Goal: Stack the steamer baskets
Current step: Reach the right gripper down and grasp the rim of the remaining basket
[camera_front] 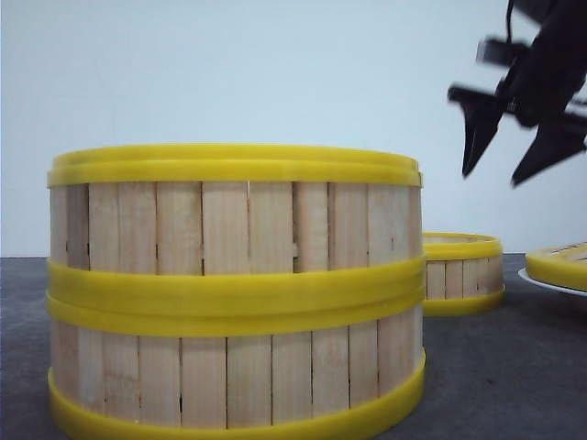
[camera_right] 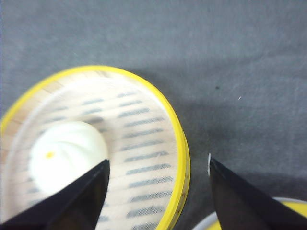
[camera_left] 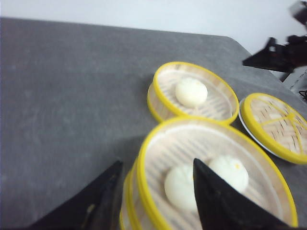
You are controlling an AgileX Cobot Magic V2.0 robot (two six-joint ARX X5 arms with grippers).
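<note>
Hovering spread-fingered, the black right gripper (camera_right: 158,191) straddles the lone yellow-ringed bamboo steamer basket's (camera_right: 144,124) rim, probably to lift it; left gripper (camera_left: 156,191) (also agape) brackets the two-basket stack (camera_left: 211,143).

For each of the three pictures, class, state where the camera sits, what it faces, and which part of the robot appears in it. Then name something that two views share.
Front view: low at table height, facing forward at the two-tier stack of steamer baskets; the right gripper hangs open at upper right.
Left wrist view: above the stack, looking down past the left gripper, open across its rim, onto buns.
Right wrist view: above the single steamer basket holding one bun, with the open right gripper's fingers astride its rim.
Shared: the single basket appears in all three; the lid on a white plate too.
</note>
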